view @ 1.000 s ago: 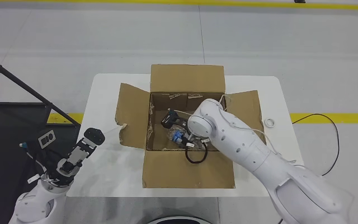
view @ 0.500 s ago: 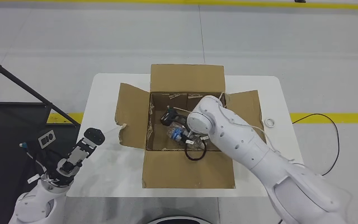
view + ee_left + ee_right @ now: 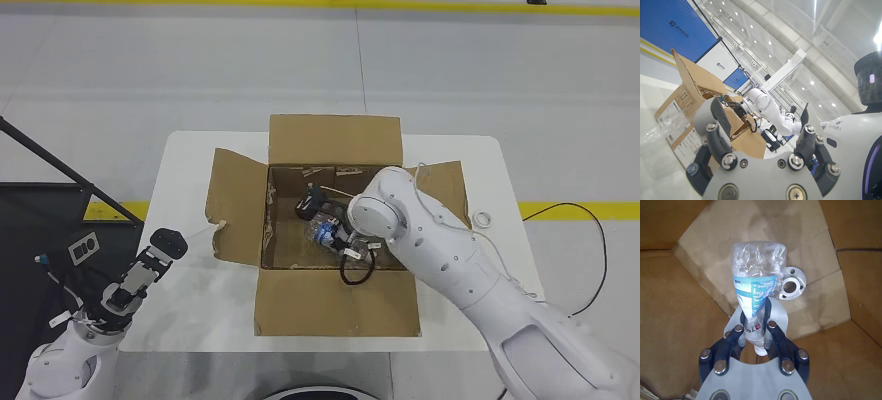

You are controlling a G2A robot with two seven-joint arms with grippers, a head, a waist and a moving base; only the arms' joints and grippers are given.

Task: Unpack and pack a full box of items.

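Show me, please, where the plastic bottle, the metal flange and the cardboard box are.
plastic bottle [image 3: 758, 262]: right wrist view, on its crumpled clear body.
metal flange [image 3: 799, 278]: right wrist view, on its flat ring face.
cardboard box [image 3: 335, 140]: top view, on its far open flap.

Bright, even overhead light on the white table [image 3: 440, 150], soft shade inside the box [image 3: 335, 140]; left wrist view faces rows of ceiling lamps [image 3: 769, 42], flare at one edge, straight beams bowed by the lens; bottle [image 3: 758, 272] shows small glints.
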